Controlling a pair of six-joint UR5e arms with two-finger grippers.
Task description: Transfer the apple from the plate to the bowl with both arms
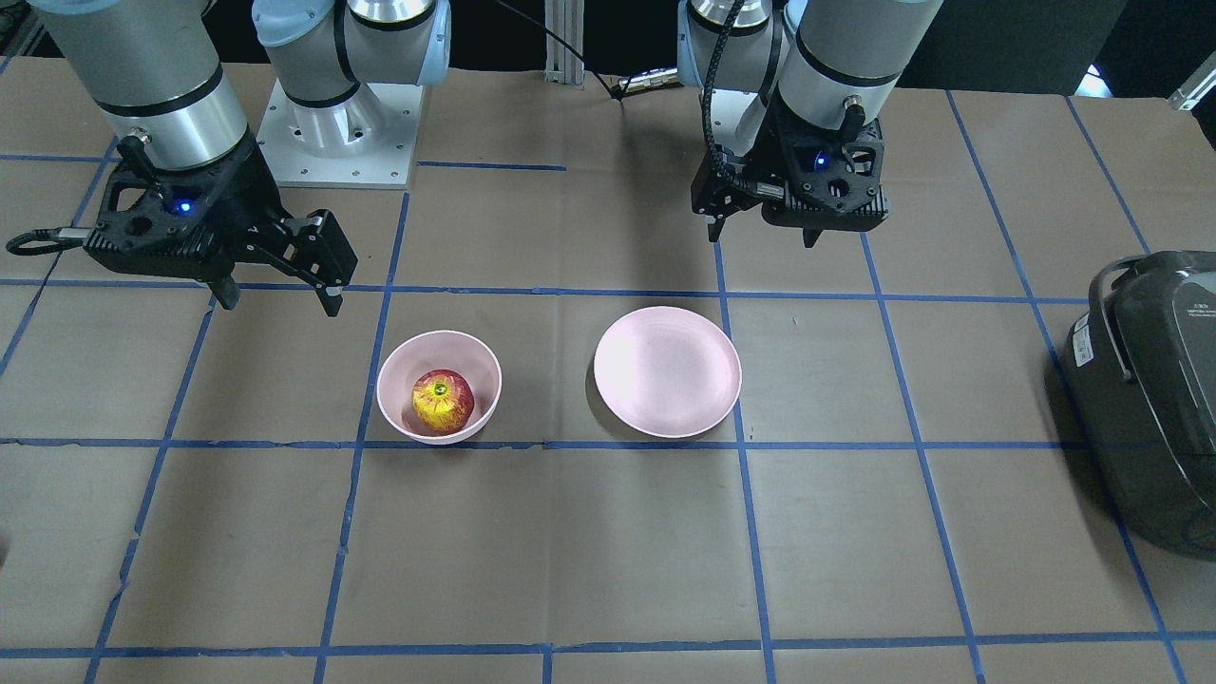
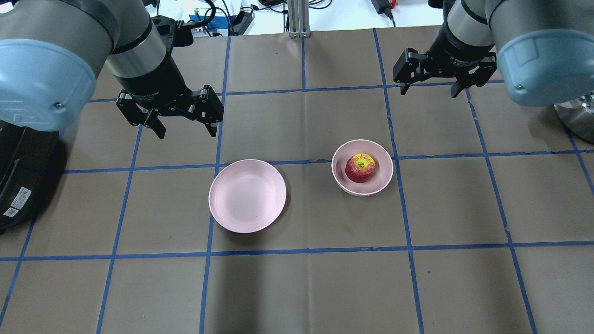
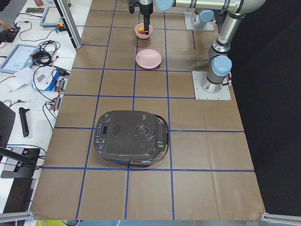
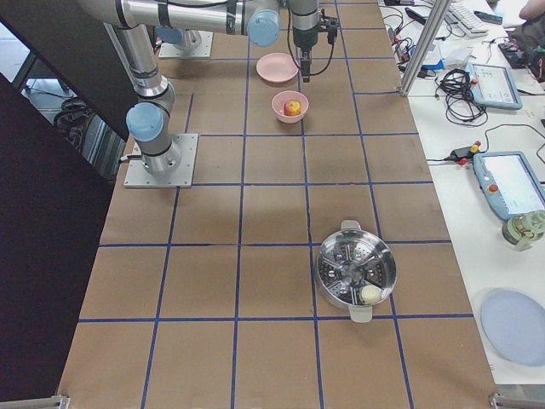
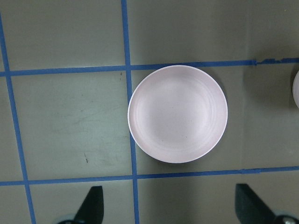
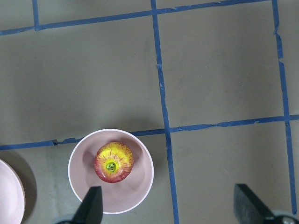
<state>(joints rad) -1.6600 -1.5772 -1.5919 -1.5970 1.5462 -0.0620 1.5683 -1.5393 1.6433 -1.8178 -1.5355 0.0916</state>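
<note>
Apple (image 1: 443, 400) rests dimple-up inside the bowl (image 1: 408, 356), which stands on the surface (image 1: 570, 551) near the plate (image 1: 667, 370), not touching it. Left arm (image 2: 139, 60) hangs raised on the plate's side, right arm (image 2: 464, 32) on the bowl's side. Both pairs of jaws are spread wide, gripping nothing.

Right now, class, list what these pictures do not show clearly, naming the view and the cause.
Left wrist view: the bowl is cut off by the right edge, contents unseen.
Right wrist view: the plate is cut off by the left edge.
Front-facing view: the black cooker is cut off by the right edge.
</note>
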